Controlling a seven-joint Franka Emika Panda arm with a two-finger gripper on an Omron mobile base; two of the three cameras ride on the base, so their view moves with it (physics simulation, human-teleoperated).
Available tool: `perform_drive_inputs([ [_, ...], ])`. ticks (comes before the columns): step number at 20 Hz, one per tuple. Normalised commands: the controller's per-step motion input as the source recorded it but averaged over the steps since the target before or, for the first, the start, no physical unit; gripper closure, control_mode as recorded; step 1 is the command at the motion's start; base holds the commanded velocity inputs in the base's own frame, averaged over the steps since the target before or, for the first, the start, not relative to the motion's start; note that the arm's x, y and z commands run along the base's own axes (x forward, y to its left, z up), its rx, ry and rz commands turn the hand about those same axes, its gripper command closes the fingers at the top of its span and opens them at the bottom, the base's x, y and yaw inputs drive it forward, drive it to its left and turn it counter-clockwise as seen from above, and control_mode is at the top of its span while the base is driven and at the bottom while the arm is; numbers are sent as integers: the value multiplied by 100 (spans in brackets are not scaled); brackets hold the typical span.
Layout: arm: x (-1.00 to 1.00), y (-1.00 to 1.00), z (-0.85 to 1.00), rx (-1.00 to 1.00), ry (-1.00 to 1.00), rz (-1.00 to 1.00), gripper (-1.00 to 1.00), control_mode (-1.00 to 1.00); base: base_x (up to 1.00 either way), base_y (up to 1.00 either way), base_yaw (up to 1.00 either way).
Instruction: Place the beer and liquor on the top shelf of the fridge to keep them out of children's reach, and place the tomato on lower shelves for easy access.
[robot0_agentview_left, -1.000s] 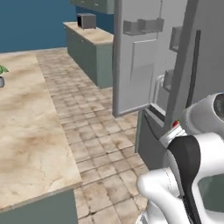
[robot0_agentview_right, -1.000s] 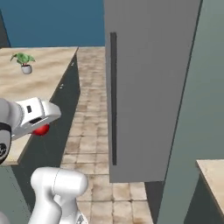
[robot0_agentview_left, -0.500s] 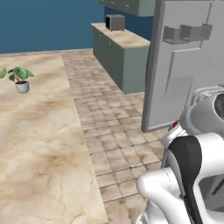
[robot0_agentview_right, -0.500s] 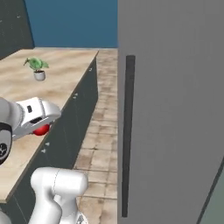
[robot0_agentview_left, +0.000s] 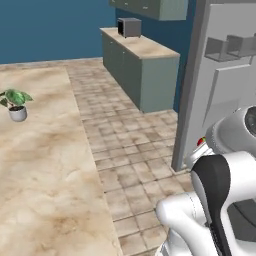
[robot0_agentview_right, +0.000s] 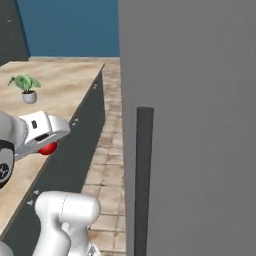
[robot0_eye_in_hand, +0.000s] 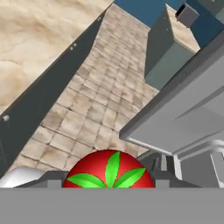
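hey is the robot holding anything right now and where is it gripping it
Yes, the tomato, held between the gripper's jaws, apparently by its round sides, with the green stem top facing the hand camera.

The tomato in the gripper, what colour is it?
Red, with a green star-shaped stem top. The hand view shows the tomato best.

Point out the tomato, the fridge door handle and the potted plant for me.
tomato (robot0_eye_in_hand: 109, 170), hand view, on its red top beside the green stem leaves
fridge door handle (robot0_agentview_right: 143, 165), right base view, mid bar
potted plant (robot0_agentview_left: 17, 114), left base view, white pot
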Motion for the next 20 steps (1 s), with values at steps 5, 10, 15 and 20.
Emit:
perform_drive_inputs([
  [5,0,0,0,0,0,0,100,100,46,0,-34],
  [10,0,0,0,0,0,0,100,100,51,2,-47],
  [15,0,0,0,0,0,0,100,100,60,11,-55],
  [20,0,0,0,0,0,0,100,100,54,8,-56],
])
